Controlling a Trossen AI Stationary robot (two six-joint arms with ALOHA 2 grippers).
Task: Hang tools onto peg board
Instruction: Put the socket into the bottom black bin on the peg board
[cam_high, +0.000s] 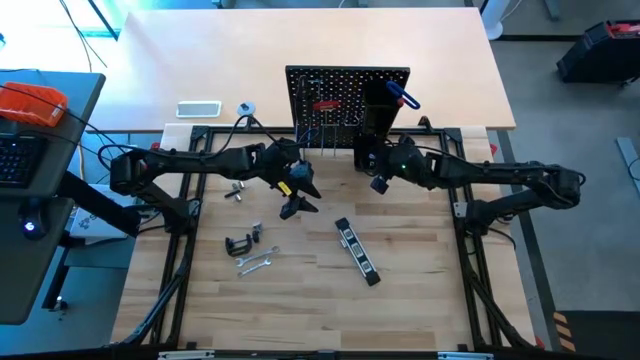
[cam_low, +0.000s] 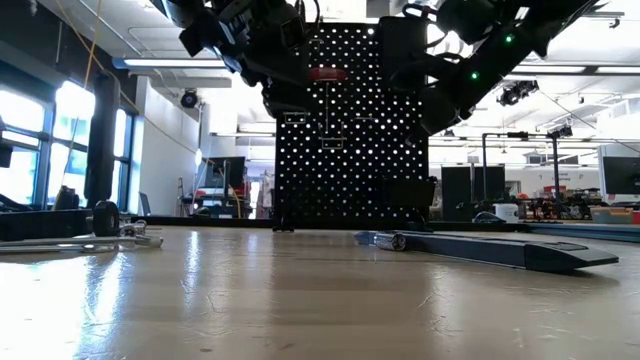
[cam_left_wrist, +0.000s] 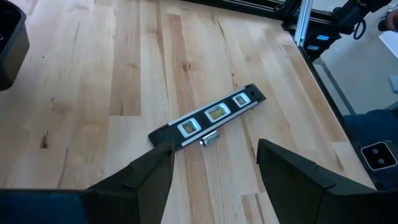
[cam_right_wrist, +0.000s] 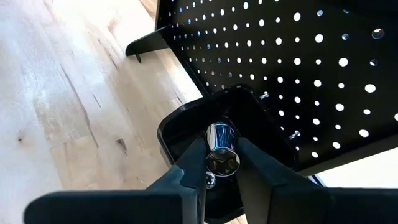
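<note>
The peg board (cam_high: 345, 100) stands upright at the table's far side, with a red T-handle hex key (cam_high: 403, 95) on it and a blue loop-shaped handle at its right edge. The black box holder (cam_right_wrist: 186, 124) hangs on its front. My right gripper (cam_right_wrist: 221, 149) is just above the holder's open top, shut on a chrome socket (cam_right_wrist: 222, 152). My left gripper (cam_left_wrist: 214, 146) hovers open in front of the board, with nothing between its fingers. On the table lie a black-and-silver bar (cam_high: 357, 250), a C-clamp (cam_high: 240, 243) and a silver wrench (cam_high: 255, 264). My right gripper pinches the chrome socket's round sides (cam_right_wrist: 211, 140) between its two fingers. The fingers slant down toward the peg board. The socket is lifted clear, with its hexagonal opening (cam_right_wrist: 224, 163) facing back toward the wrist, above the box holder's open top (cam_right_wrist: 242, 102).
A small silver piece (cam_left_wrist: 208, 139) lies against the bar. More small silver parts (cam_high: 236, 190) lie under my left arm. Bare wood spreads along the table's near side. A black frame rail (cam_high: 455, 215) runs along the table's right side.
</note>
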